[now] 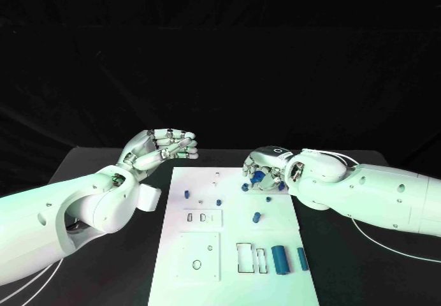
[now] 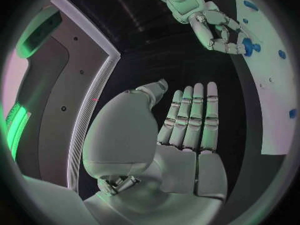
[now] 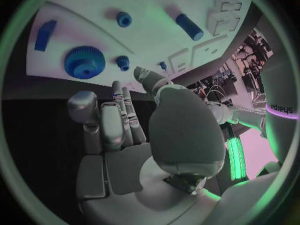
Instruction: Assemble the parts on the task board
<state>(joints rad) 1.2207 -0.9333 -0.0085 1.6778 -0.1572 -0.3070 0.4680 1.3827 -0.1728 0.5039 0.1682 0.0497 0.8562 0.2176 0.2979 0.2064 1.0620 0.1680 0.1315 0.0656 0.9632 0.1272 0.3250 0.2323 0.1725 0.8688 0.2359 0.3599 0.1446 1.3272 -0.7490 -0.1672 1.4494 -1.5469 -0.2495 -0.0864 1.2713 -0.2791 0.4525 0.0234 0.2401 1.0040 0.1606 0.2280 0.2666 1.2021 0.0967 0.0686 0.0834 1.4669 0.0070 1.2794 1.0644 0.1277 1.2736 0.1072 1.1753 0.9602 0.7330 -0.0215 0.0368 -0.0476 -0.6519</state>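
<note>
The white task board [image 1: 230, 245] lies in the middle of the black table. My right hand [image 1: 266, 169] hovers over its far right corner, fingers pointing down beside a blue gear [image 1: 260, 176]. In the right wrist view the gear [image 3: 84, 61] lies on the board [image 3: 150, 40] just beyond the fingertips [image 3: 119, 92], and nothing is held. My left hand [image 1: 164, 145] is raised off the board's far left corner. Its fingers [image 2: 190, 115] are stretched out with nothing in them. The left wrist view also shows my right hand [image 2: 219, 30] by the gear [image 2: 250, 45].
Near the board's front right lie a thick blue cylinder [image 1: 278, 259] and a slim blue piece [image 1: 303, 258], beside a rectangular recess [image 1: 245, 257]. Small blue pegs [image 1: 185, 192] [image 1: 256, 217] stand mid-board. An oval slot [image 1: 195, 263] sits at the front left.
</note>
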